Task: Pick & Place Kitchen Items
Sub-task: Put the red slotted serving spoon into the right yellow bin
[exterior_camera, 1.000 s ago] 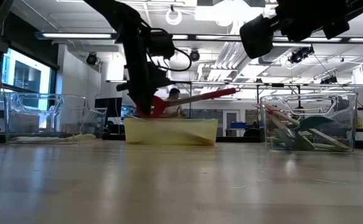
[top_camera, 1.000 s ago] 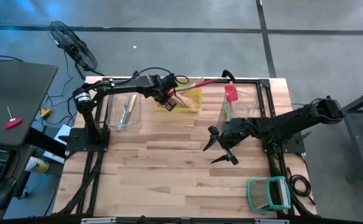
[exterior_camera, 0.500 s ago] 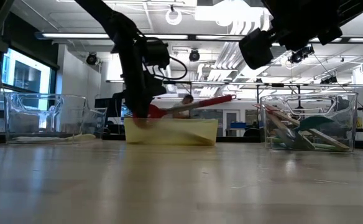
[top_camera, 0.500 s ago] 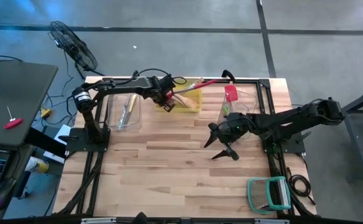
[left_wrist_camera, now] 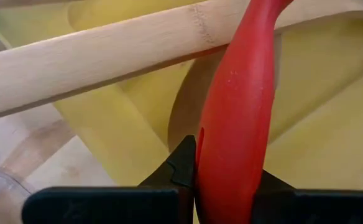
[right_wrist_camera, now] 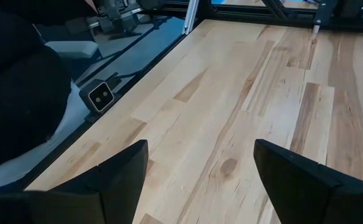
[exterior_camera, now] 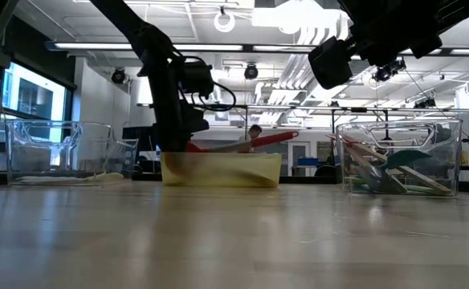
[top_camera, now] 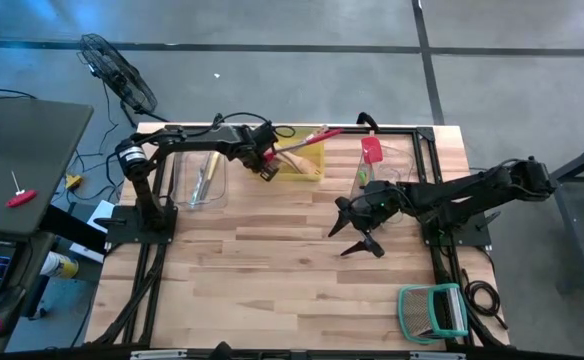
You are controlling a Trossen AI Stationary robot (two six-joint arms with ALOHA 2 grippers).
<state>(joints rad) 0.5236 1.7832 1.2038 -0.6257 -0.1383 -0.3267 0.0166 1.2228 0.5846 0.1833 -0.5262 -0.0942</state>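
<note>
My left gripper is low in the yellow tray, shut on a red plastic utensil. The utensil slants out past the tray's far right corner. A wooden utensil lies in the tray, crossing the red one. My right gripper hangs open above bare table, near the right clear bin, which holds a red spatula and other utensils. The left clear bin holds a few more. My left gripper pinches the red utensil between its two fingers on a thick rounded stretch near the end that sits in the tray. The fingers lie across it. That end is down in the tray, and the free end rises slightly beyond the rim.
A teal-framed rack lies at the table's near right corner. A dark frame runs along the table's far and right sides. The wide wooden middle of the table holds nothing. A laptop and a fan stand off the table to the left.
My left gripper has moved down into the yellow tray and a little toward the table's left, still shut on the red utensil. The utensil has tipped from slightly slanted to nearly level, its free end dropping toward the tray's rim.
</note>
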